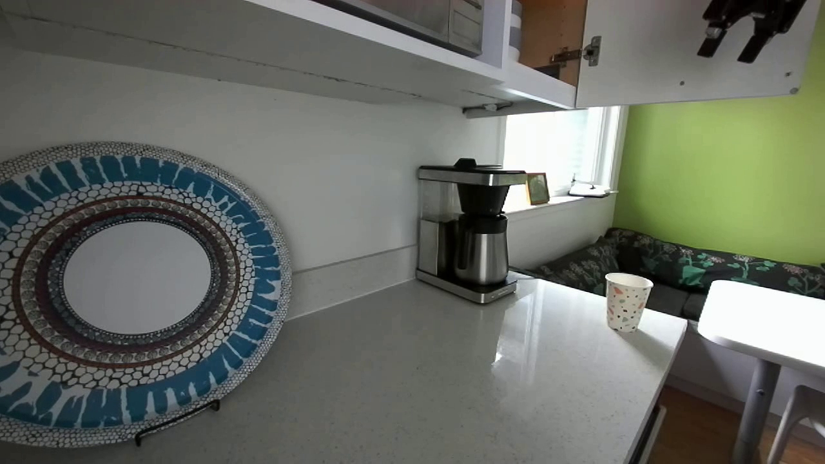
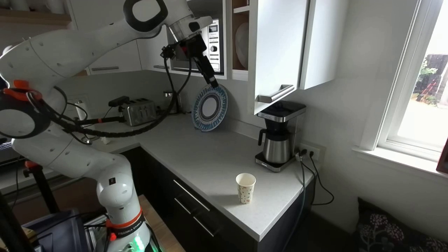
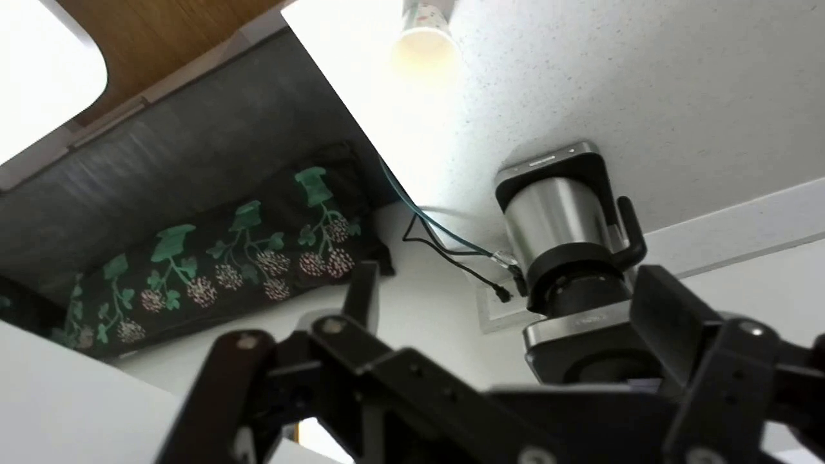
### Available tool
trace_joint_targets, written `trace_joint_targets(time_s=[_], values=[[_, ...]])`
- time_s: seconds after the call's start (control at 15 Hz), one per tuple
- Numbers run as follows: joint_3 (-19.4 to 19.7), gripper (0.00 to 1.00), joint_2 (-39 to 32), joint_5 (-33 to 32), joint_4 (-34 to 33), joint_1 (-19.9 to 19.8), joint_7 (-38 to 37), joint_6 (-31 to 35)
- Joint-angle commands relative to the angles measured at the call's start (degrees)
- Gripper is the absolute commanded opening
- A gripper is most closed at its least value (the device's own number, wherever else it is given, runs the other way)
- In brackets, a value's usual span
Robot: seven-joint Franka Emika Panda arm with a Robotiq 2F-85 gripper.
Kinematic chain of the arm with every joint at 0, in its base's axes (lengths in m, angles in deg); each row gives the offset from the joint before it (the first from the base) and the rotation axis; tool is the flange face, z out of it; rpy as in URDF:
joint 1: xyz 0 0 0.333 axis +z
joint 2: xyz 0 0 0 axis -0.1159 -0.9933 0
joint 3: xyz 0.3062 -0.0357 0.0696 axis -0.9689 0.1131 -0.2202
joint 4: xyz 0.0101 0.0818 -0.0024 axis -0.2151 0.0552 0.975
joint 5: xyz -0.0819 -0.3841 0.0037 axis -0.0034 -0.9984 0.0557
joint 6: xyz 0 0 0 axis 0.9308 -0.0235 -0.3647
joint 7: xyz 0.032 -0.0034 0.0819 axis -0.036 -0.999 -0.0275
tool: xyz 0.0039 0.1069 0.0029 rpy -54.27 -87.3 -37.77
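Readable text: "FRANKA EMIKA", light capitals on the black band [image 2: 130, 229] low on the robot arm [image 2: 87, 161], just below an orange ring [image 2: 125, 221]; one line, slanting up toward the right, in an exterior view. Small black square label [image 2: 112, 181] higher on the same arm: pale mark on it, too small to read. Coffee maker [image 3: 580, 293]: lettering on the front edge of its base plate [image 3: 554, 156] and on its upper steel strip [image 3: 577, 324] in the wrist view, both too blurred to make out; base plate lettering also illegible in both exterior views. Microwave control panel [image 2: 214, 45], in an exterior view: small dark markings, unreadable at this size.
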Motion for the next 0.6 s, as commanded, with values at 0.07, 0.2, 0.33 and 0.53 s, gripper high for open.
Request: trace_joint_targets(time_s=[0.07,0.2,0.33,0.53], values=[[3.4,1.0,0.6,-1.1,8.4,-3.0,-4.3,1.9],[5.4,1.0,0.4,0.3,12.2,-3.4,-4.3,3.8],[7.3,1.0,-0.2,0.9,15.6,-3.7,-3.6,7.1],[9.7,1.0,-0.5,0.4,22.0,-3.6,0.8,13.1]])
